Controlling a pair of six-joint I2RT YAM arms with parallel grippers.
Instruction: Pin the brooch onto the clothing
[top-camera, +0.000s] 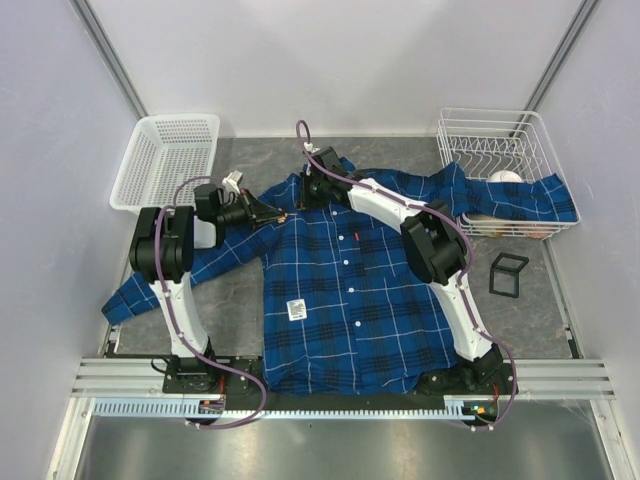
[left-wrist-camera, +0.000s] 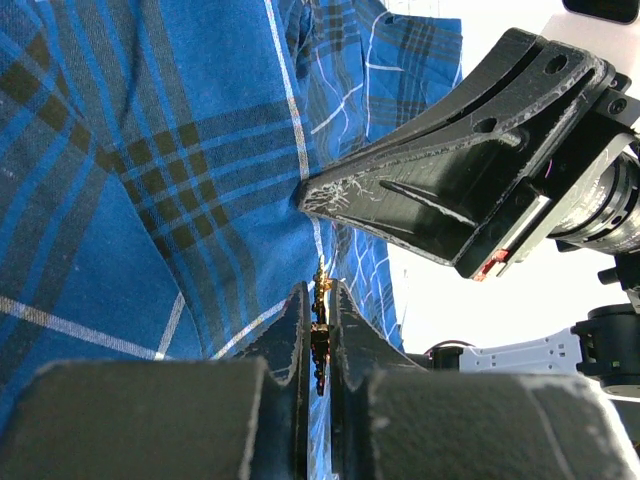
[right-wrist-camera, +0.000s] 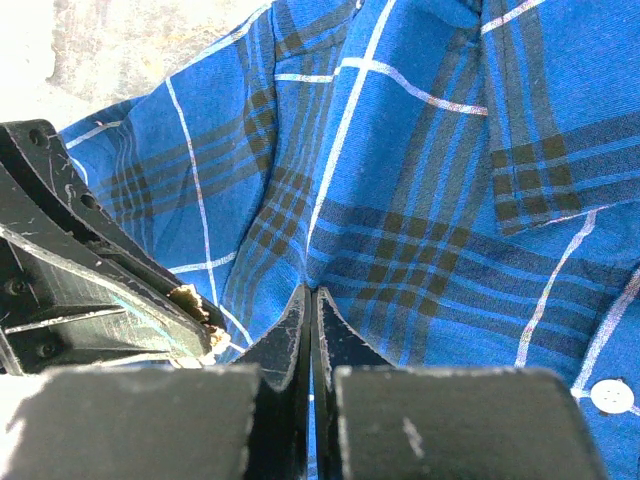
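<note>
Blue plaid shirt (top-camera: 340, 300), gold brooch (left-wrist-camera: 321, 300)

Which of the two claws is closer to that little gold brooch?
The left. The left gripper has the brooch clamped between its fingers, while the right gripper is closed on the plaid shirt just beside it.

left hand (left-wrist-camera: 318, 300): clamped on brooch (left-wrist-camera: 320, 335) | right hand (right-wrist-camera: 311, 300): closed tight | arms: extended, hands nearly meeting

Pale walls (top-camera: 330, 60) on three sides. Grey mottled tabletop (top-camera: 235, 302). White plastic basket (top-camera: 135, 170) upper left, white wire rack (top-camera: 487, 112) upper right. Even, diffuse light.
</note>
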